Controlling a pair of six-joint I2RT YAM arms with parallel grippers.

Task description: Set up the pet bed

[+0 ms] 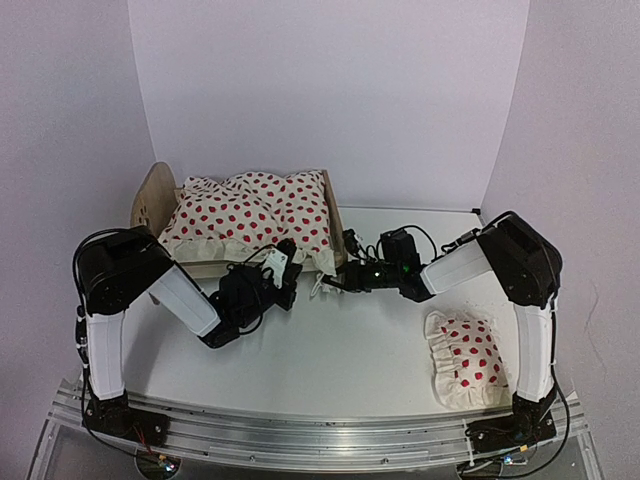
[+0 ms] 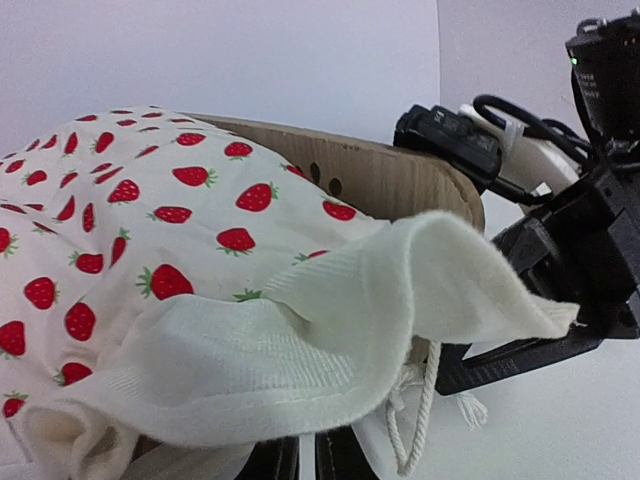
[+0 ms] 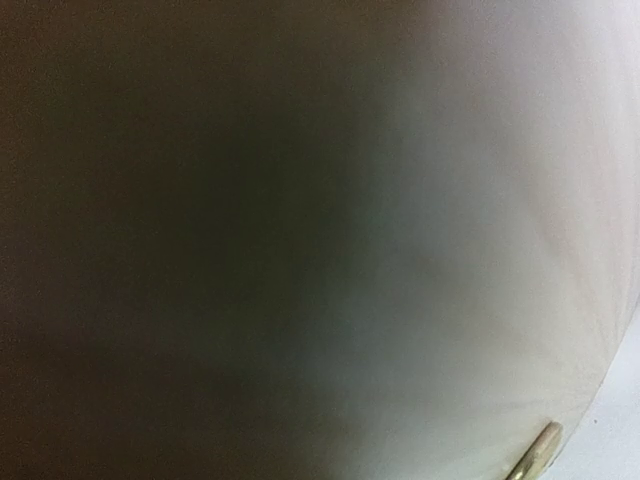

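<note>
The pet bed stands at the back left, with its rounded headboard (image 1: 150, 205) on the left and its footboard (image 1: 336, 232) on the right. The mattress is hidden under the cream red-spotted blanket (image 1: 245, 215) spread over the bed. My left gripper (image 1: 283, 268) is at the bed's front edge. In the left wrist view it (image 2: 305, 458) is shut under the blanket's ruffled edge (image 2: 300, 340), which drapes over it. My right gripper (image 1: 335, 283) is at the footboard's front corner and pinches the blanket's corner (image 2: 560, 318). The right wrist view is blocked by blurred cloth.
The matching spotted pillow (image 1: 465, 360) lies on the table at the front right, beside the right arm's base. The wooden footboard (image 2: 400, 175) rises behind the blanket in the left wrist view. White walls close in the table at the back and sides.
</note>
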